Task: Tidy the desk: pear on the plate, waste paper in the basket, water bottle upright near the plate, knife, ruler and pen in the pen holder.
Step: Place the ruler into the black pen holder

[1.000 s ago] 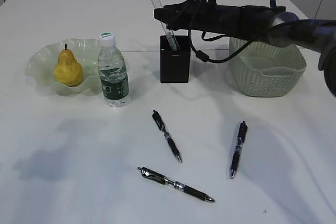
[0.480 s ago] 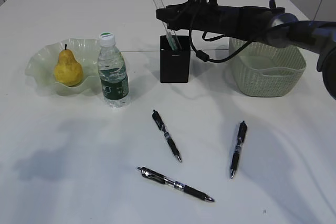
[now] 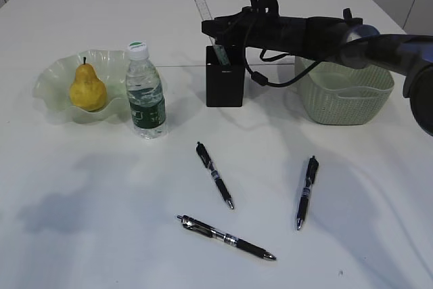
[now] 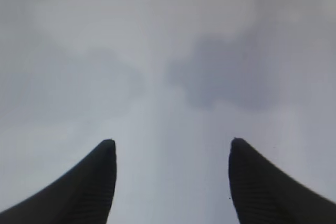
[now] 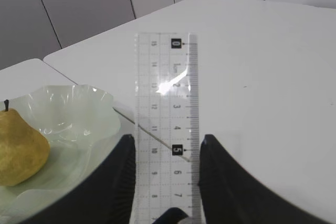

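The right gripper (image 5: 164,153), clamped on the ruler (image 3: 203,9), has lowered it further into the pen holder (image 3: 225,76); release looks close. Three pens (image 3: 215,174) lie nearer. The left gripper (image 4: 172,153) hangs wide, empty.

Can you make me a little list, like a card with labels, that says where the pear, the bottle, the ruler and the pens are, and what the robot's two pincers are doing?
pear: on the plate, pear
water bottle: upright beside the plate
ruler: standing tilted in the pen holder, ruler
right pincer: closed on the ruler's edges
left pincer: open, holding nothing
pens: three lying loose on the desk, pens
basket: to the right of the pen holder
waste paper: cannot see it
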You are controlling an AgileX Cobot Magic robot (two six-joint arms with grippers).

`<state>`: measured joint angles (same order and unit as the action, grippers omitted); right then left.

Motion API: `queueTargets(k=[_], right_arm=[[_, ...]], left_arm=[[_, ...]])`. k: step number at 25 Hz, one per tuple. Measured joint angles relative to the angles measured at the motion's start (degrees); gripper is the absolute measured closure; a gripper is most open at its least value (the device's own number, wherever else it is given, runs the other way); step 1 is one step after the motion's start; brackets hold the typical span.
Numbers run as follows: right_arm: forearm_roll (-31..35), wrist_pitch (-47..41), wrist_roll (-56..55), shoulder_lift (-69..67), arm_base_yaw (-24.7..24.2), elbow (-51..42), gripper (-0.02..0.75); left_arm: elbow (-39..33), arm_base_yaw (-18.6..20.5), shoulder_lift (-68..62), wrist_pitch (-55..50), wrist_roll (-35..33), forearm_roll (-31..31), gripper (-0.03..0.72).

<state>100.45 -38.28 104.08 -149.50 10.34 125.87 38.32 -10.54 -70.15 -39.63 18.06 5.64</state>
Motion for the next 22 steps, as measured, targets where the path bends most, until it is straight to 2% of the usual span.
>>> queueTargets(k=[13,19,22], right_arm=[[0.0,0.1,-0.7,-0.5,0.0,0.0,0.437],[0.0,0.1,-0.7,-0.5,0.0,0.0,0.344],[0.0,0.1,-0.8,-0.5,0.0,0.0,0.330]], left_arm=[[0.0,0.0,0.0,0.0,0.0,-0.1,0.214],[0.0,0.0,0.0,0.0,0.0,-0.1,0.214],[0.0,0.0,0.0,0.0,0.0,-0.1,0.214]])
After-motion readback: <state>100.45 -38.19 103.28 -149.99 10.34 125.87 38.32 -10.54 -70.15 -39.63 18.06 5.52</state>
